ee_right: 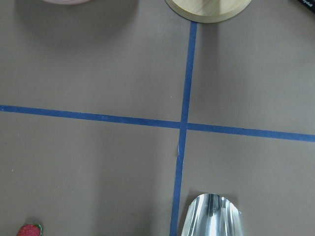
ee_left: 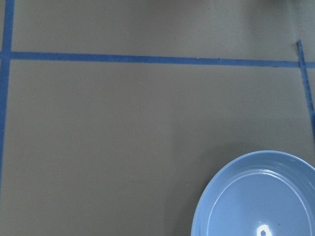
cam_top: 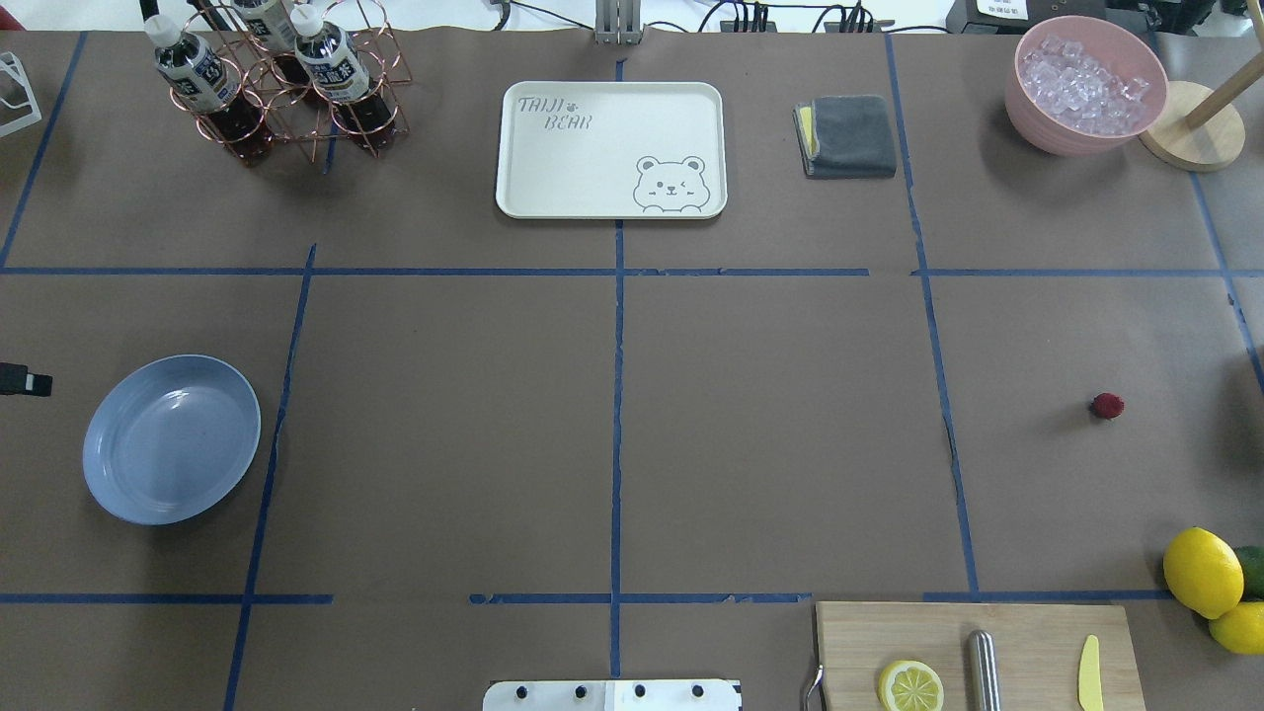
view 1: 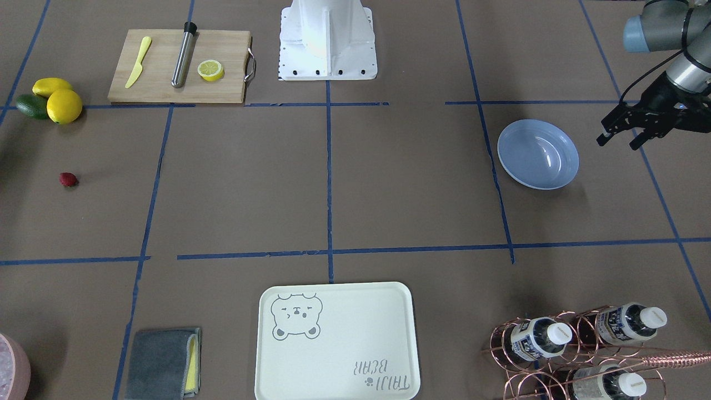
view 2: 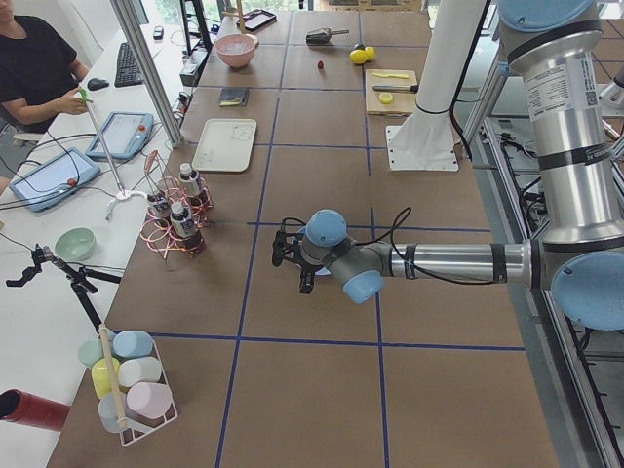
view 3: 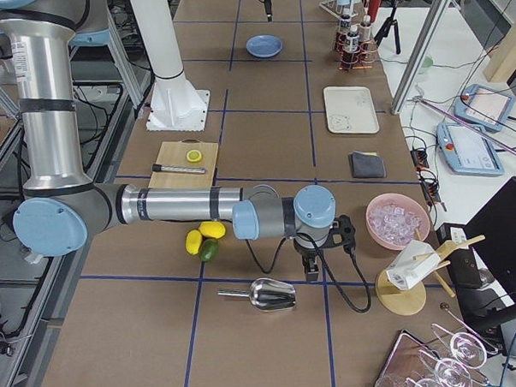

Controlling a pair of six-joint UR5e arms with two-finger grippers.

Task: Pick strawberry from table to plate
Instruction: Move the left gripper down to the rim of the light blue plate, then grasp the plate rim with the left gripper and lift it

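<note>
The strawberry (view 1: 68, 179) (cam_top: 1107, 406) lies alone on the brown paper table (cam_top: 770, 444), far on the robot's right, and shows at the lower left corner of the right wrist view (ee_right: 29, 230). The light-blue plate (view 1: 537, 154) (cam_top: 171, 438) (ee_left: 261, 196) sits empty on the robot's left. My left gripper (view 1: 618, 140) hovers just outside the plate's outer side, open, with nothing between its fingers. My right gripper (view 3: 311, 264) shows only in the exterior right view, low over the table near the strawberry's area; I cannot tell whether it is open or shut.
Two lemons and an avocado (view 1: 53, 100) lie near a cutting board (view 1: 178, 66) holding a lemon half, a steel tube and a yellow knife. A bear tray (view 1: 336, 341), bottle rack (view 1: 577, 350), grey cloth (view 1: 161, 364), ice bowl (cam_top: 1081, 84) and metal scoop (ee_right: 211, 216) stand around.
</note>
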